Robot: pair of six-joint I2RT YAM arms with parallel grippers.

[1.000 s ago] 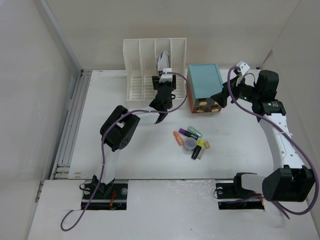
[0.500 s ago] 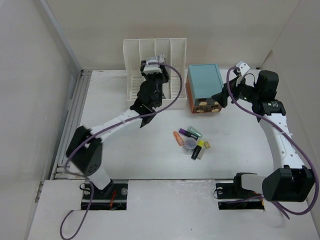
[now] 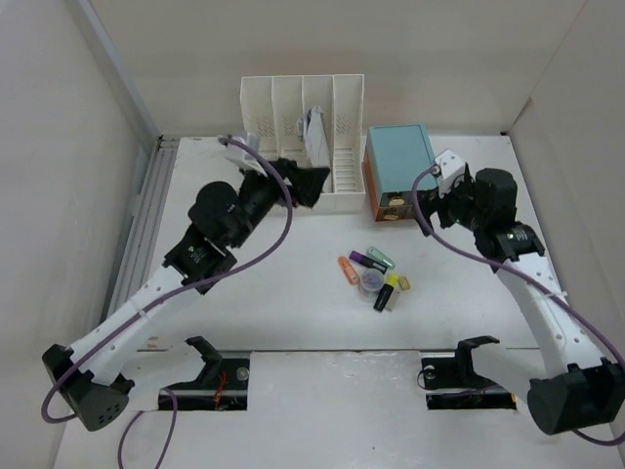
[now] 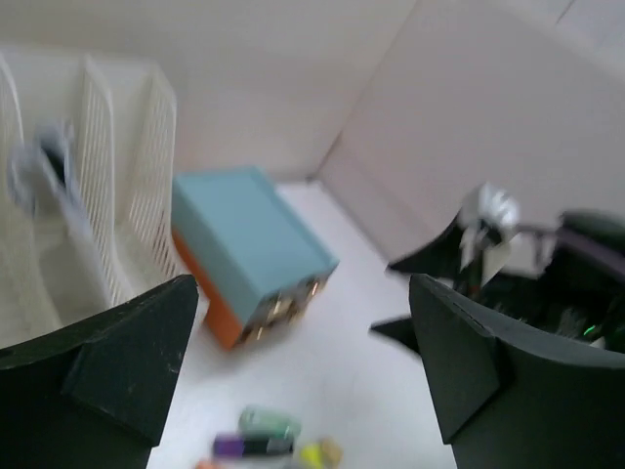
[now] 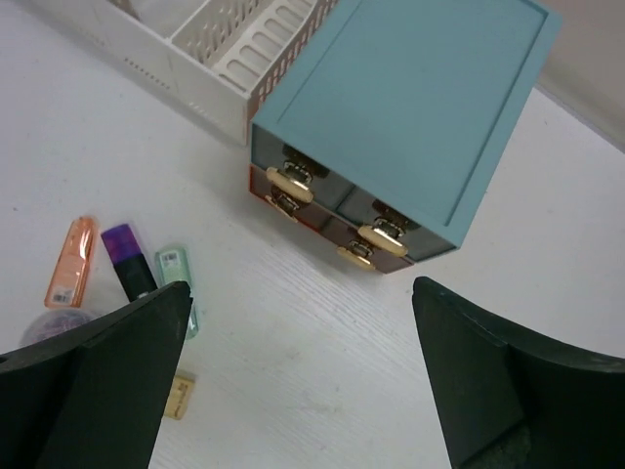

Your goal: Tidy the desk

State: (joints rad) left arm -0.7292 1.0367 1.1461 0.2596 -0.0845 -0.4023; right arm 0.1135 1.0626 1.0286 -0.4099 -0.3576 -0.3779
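Top external view first: nearest us, the desk spreads white and flat from its near edge to the far one, carrying everything else. We judge it stiff, heavy and fixed, nothing to grasp; tidying it means lifting what lies on it. At its middle sits a loose heap of markers, some touching. We reckon them light, hard and smooth, apt to roll, best pinched one at a time across the barrel's middle. Beyond, the right hand hangs above the desk between heap and box, spread wide, holding nothing. The left hand hovers near the front of the rack, likewise spread and empty. The box's small brass pulls look the place to take hold of a drawer, though narrow for our hands. Farthest back, the rack stands just beside the box, a pale item in one slot, too small to name.
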